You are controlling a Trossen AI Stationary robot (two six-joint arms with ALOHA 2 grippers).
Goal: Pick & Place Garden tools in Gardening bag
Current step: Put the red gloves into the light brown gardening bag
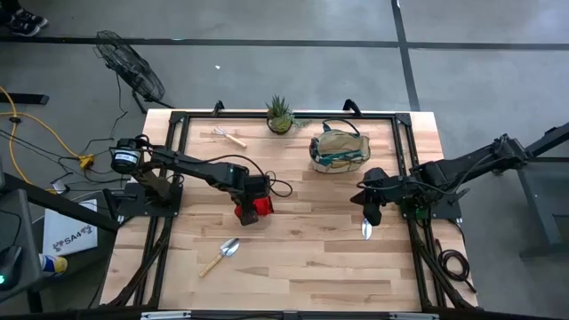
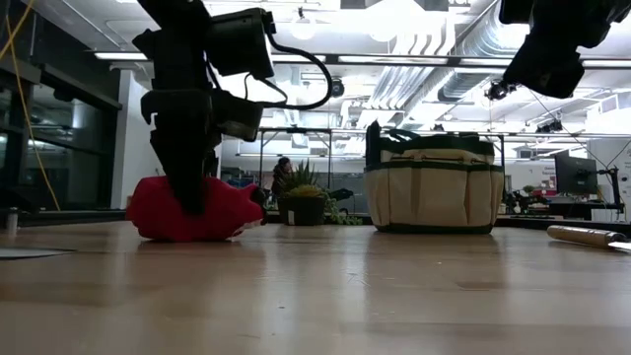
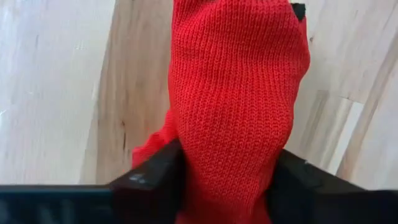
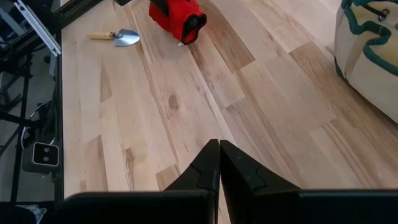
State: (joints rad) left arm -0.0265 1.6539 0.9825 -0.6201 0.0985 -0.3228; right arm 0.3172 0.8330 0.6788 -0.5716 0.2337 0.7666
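Left wrist view showed the left gripper [image 3: 227, 180] clamped on the red glove [image 3: 239, 93], a dark finger [image 3: 155, 174] pressing each side of the knit fabric, presumably to bunch the limp cloth for a secure lift. At centre-left of the high view the left gripper [image 1: 250, 203] stood over the glove [image 1: 252, 210], which the low view showed resting on the table [image 1: 302, 240].

Toward the right of the high view, the right gripper [image 1: 371, 206] hung above the wood, its fingers [image 4: 205, 167] pressed together on nothing in the right wrist view; a silver-bladed trowel [image 1: 365, 228] lay just below it in the frame, probably its next item. The gardening bag [image 1: 339, 151] stood upright at upper centre-right, well apart from the glove, mouth open.

Other things around:
- a second wooden-handled trowel [image 1: 219, 257] at lower left of centre;
- a small rake [image 1: 228, 136] at upper left;
- a spiky potted plant [image 1: 279, 116] at top centre, just left of the bag.

Judged from these positions, bare boards lay between glove and bag; the plant beside the bag was the nearest obstacle, and the bag's loop handles [image 1: 342, 130] could snag a low approach.
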